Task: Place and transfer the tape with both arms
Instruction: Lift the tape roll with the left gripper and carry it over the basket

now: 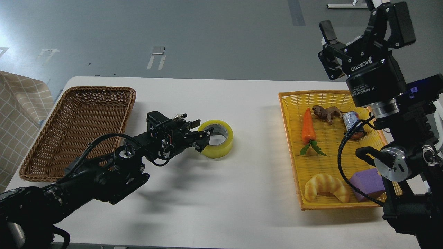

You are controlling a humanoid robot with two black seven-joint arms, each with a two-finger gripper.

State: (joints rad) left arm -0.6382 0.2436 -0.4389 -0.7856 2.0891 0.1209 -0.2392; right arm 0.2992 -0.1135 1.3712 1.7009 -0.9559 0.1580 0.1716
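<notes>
Your wide roll of yellowish-green translucent packing tape (217, 138) is lying flat on the white worktop (221, 193), about mid-way between the two baskets and closer to the brown one. Your left claw (202, 135) is right at it, low over the surface, fingers at the roll's left rim with one finger (206, 130) reaching over the edge toward the grey-white core; from this angle you cannot tell whether the fingers are clamped on the wall of the roll or just resting against it. Your right claw (333, 52) is up high at the top right, well apart from the tape, fingers spread wide and holding nothing. Behind the left arm sits the brown woven wicker basket (52, 152), shallow and rectangular. On the right you have the yellow woven tray (294, 138), carrying an orange toy carrot with green leaves (308, 128), a small brown animal figure (326, 112), a small blue-white can (350, 119), a golden croissant (326, 186) and a purple block (367, 183); your right arm partly covers that tray's right side.
</notes>
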